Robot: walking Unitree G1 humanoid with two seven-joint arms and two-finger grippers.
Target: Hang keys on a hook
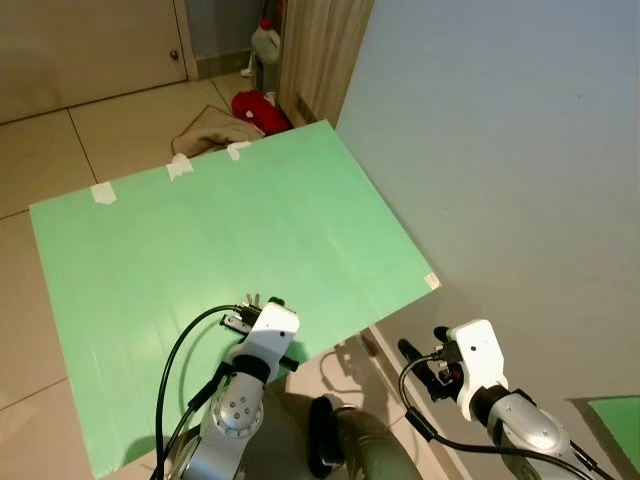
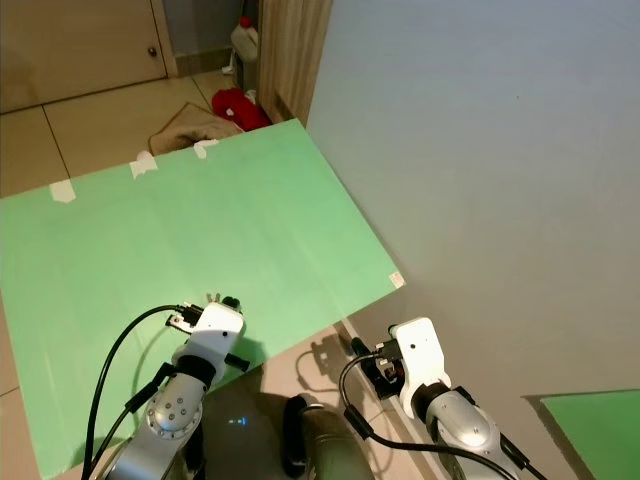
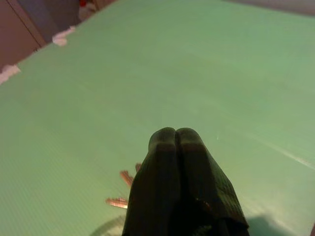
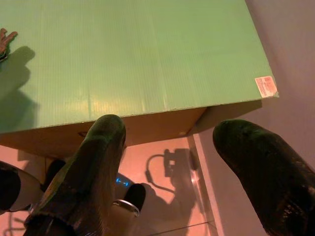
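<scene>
A bunch of brass-coloured keys point(image 3: 125, 189) pokes out from under my left gripper point(image 3: 175, 135), whose two black fingers are pressed together above it. The key tips point(image 1: 250, 300) show just ahead of the left wrist, on the near part of a large green board point(image 1: 250, 220). The same keys point(image 4: 4, 39) appear at the edge of the right wrist view. My right gripper point(image 4: 167, 147) is open and holds nothing. It hangs past the board's near right corner, close to the grey wall point(image 1: 500, 150).
The board lies on a cardboard base over beige tiles, with tape pieces point(image 1: 180, 167) along its far edge. Beyond it are a beige cloth point(image 1: 210, 130), a red cloth point(image 1: 258, 110), a white bottle point(image 1: 265, 45) and a wooden panel point(image 1: 320, 50).
</scene>
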